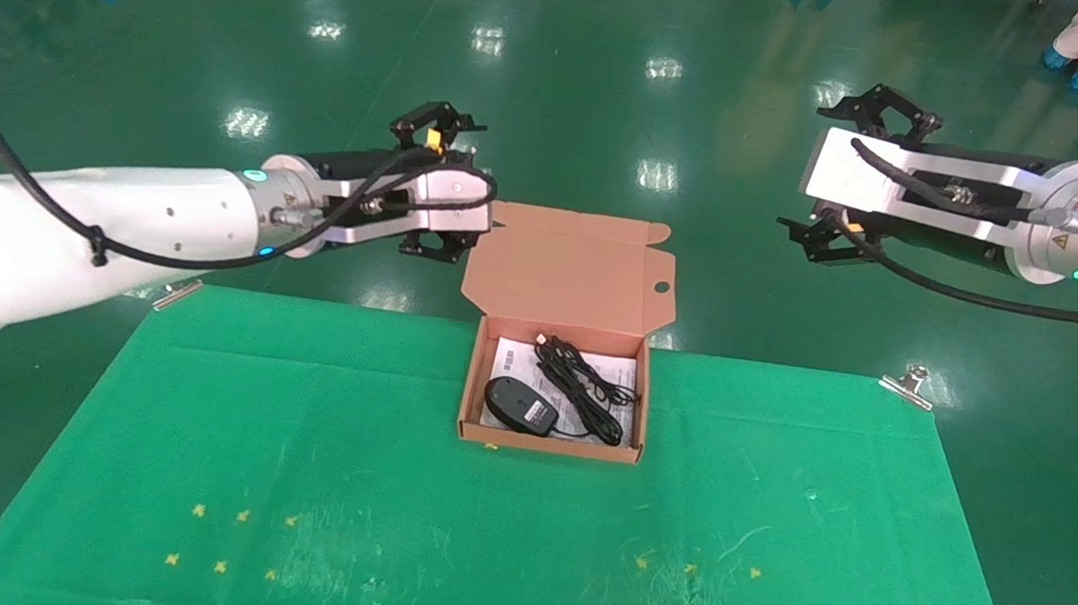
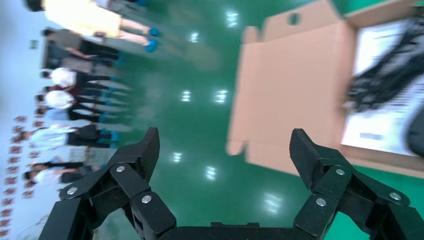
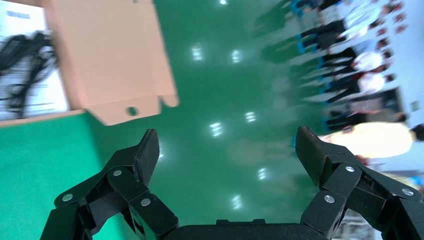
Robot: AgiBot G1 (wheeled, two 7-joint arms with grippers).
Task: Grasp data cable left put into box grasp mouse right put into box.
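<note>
Basically done: mouse and data cable both lie inside the box.
Left gripper and right gripper hover clear, jaws wide, empty. Risk: left sits just beside the raised lid; a swing could knock it shut.

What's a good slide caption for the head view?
Mouse and data cable lie in the open box; left gripper and right gripper hover open and empty.

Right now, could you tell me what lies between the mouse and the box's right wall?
The head view shows the data cable between the mouse and the right wall of the box, on the white sheet.
</note>
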